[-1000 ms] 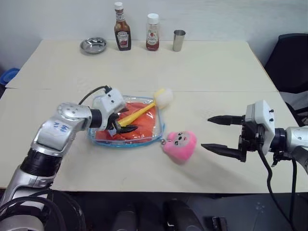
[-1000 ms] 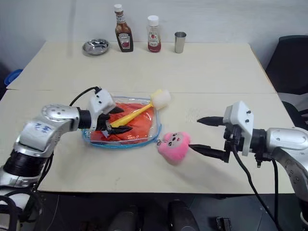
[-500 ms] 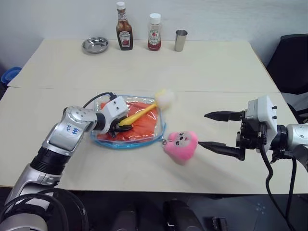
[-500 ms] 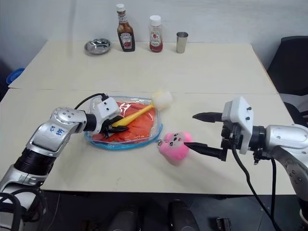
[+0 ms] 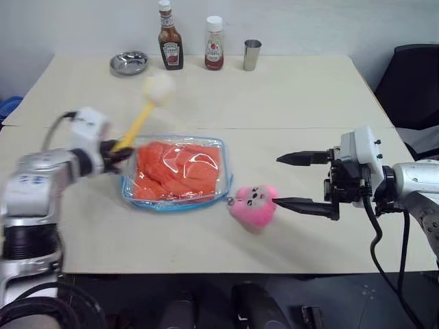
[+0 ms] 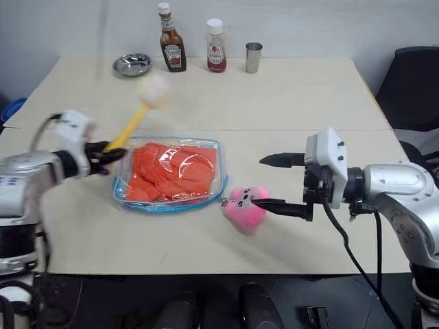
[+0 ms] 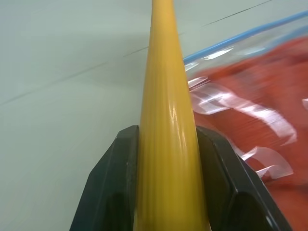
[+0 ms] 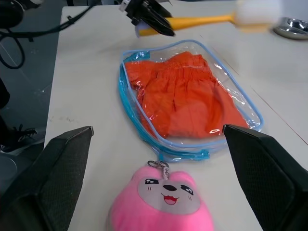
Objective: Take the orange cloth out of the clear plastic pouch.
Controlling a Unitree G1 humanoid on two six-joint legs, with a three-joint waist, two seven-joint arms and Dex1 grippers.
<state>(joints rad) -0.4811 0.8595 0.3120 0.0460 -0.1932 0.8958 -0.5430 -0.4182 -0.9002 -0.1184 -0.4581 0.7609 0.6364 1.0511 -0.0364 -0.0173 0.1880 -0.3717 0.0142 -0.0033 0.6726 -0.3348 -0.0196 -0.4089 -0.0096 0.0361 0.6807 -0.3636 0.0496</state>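
Brush lifted, cloth inside pouch
Left fingers [image 7: 168, 192] clamp the yellow brush handle [image 5: 137, 125] at the clear plastic pouch's [image 5: 226, 179] nine o'clock; right fingers [image 5: 296, 181] apart; the orange cloth [image 5: 180, 170] inside.

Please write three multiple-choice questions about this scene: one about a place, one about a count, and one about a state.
1. Where is the orange cloth?
A. Inside the clear plastic pouch
B. Spread on the bare table
C. In the right gripper

2. How many sauce bottles stand at the far edge of the table?
A. One
B. Two
C. Four

3. What is the state of the left gripper?
A. Open and empty
B. Shut on the pink plush toy
C. Shut on the yellow brush handle

Answers:
1. A: the cloth lies behind the transparent plastic, within the blue edging.
2. B: the dark sauce bottle and the red sauce bottle stand side by side, next to the metal cup.
3. C: the left wrist view shows both black fingers pressed against the handle's sides.
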